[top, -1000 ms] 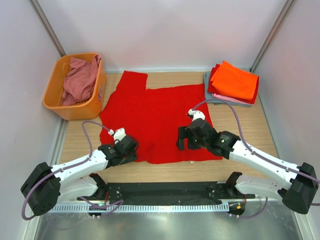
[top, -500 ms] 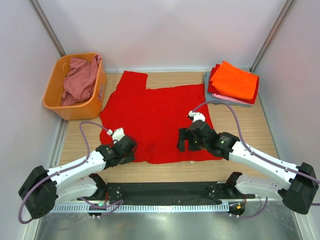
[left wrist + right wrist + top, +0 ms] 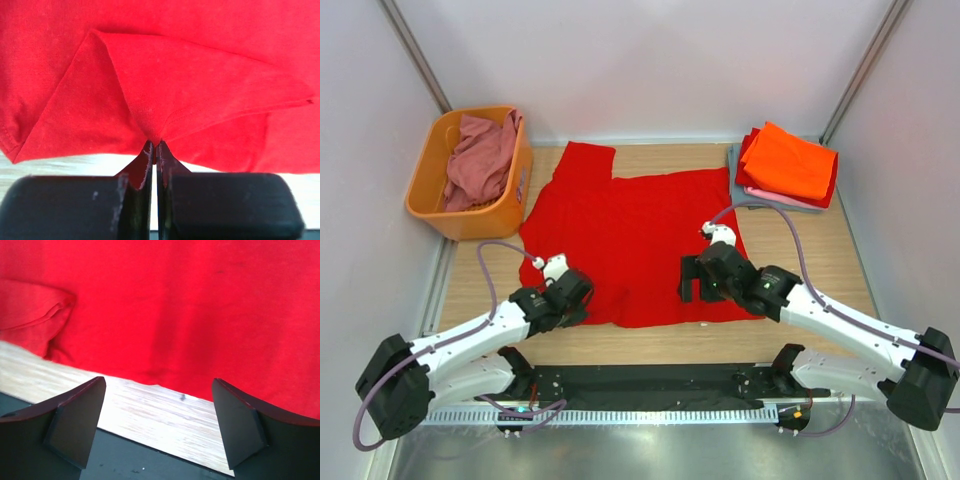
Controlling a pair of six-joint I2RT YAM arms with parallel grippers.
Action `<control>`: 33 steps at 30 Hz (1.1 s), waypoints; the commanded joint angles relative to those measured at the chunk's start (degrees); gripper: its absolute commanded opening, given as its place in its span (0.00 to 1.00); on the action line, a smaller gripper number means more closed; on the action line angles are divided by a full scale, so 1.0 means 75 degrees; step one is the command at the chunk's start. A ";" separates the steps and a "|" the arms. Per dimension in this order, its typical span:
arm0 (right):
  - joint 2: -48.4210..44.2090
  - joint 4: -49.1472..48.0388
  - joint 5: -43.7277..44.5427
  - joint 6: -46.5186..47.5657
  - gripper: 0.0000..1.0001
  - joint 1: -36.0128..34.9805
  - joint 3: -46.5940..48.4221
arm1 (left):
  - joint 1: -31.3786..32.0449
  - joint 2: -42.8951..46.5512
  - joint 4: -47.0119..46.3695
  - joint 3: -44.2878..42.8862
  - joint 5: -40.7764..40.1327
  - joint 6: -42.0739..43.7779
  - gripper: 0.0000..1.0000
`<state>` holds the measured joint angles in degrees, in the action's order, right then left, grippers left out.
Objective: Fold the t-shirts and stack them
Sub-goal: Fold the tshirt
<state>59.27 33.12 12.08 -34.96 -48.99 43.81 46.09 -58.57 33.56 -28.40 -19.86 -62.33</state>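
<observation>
Wooden table (image 3: 840, 262) fills the cell; nearest, the left gripper (image 3: 154, 146) is pinched tight on a fold of the large red t-shirt (image 3: 640, 225), which lies spread mid-table; the right gripper (image 3: 159, 382) hangs with fingers wide apart over its near hem; farther back sit the folded shirts (image 3: 788, 165) at right and the orange basket (image 3: 432, 205) at left

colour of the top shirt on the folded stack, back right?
Orange. The top folded shirt shows best in the top external view.
</observation>
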 commanded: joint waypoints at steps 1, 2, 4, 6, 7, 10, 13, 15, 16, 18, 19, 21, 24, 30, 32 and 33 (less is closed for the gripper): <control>-0.0494 0.0516 0.1153 -0.0412 0.95 0.0028 0.0264 | -0.0016 0.0378 0.0585 -0.0490 0.0045 0.0083 0.00; -0.0600 0.0714 0.1329 -0.0494 0.98 0.0028 0.0264 | -0.0016 0.0576 0.0750 -0.0548 0.0081 0.0083 0.00; -0.0823 0.0845 0.1704 -0.0764 1.00 0.0040 0.0217 | -0.0004 0.0870 0.1299 -0.0712 0.0198 0.0025 0.00; -0.1139 0.0927 0.1858 -0.1079 1.00 0.0040 0.0100 | 0.0019 0.1432 0.1699 -0.0841 0.0257 -0.0068 0.00; -0.1233 0.0974 0.2021 -0.1197 1.00 0.0040 0.0053 | 0.0031 0.1643 0.2037 -0.0853 0.0315 -0.0115 0.00; -0.1480 0.1150 0.2198 -0.1689 1.00 0.0040 -0.0111 | 0.0171 0.2603 0.2439 -0.0795 0.0479 -0.0443 0.00; -0.1691 0.1115 0.2070 -0.1877 1.00 0.0040 -0.0368 | 0.0359 0.3097 0.2684 -0.0689 0.0888 -0.0760 0.00; -0.1773 0.1126 0.2069 -0.2053 1.00 0.0040 -0.0474 | 0.0383 0.3249 0.2872 -0.0736 0.1053 -0.0842 0.00; -0.1808 0.1173 0.2116 -0.2332 1.00 0.0040 -0.0521 | 0.0394 0.3297 0.3116 -0.0771 0.1112 -0.0842 0.00; -0.1855 0.1477 0.2432 -0.2743 1.00 0.0052 -0.0626 | 0.0429 0.3449 0.3317 -0.0900 0.1253 -0.0866 0.00; -0.1913 0.1617 0.2537 -0.2942 1.00 0.0063 -0.0650 | 0.0430 0.3647 0.3573 -0.0947 0.1288 -0.0877 0.00; -0.2019 0.1783 0.2458 -0.3295 1.00 0.0203 -0.0767 | 0.0441 0.3858 0.3925 -0.1099 0.1346 -0.0959 0.00; -0.1938 0.1420 0.1419 -0.2899 1.00 0.0693 -0.0966 | 0.0441 0.4222 0.4254 -0.1228 0.1463 -0.0995 0.00; -0.1316 0.0366 -0.1278 -0.2054 1.00 0.2206 -0.1540 | 0.0441 0.4106 0.4746 -0.1556 0.1897 -0.0842 0.00; -0.1549 0.0631 -0.1424 -0.2112 1.00 0.2756 -0.1611 | 0.0441 0.4210 0.5004 -0.1673 0.1792 -0.0842 0.00; -0.1643 0.0901 -0.1179 -0.2298 1.00 0.2852 -0.1565 | 0.0441 0.4269 0.5214 -0.1685 0.1769 -0.0842 0.00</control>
<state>49.60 40.14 8.32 -52.29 -30.74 31.73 49.17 -27.22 67.64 -38.52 -7.35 -68.64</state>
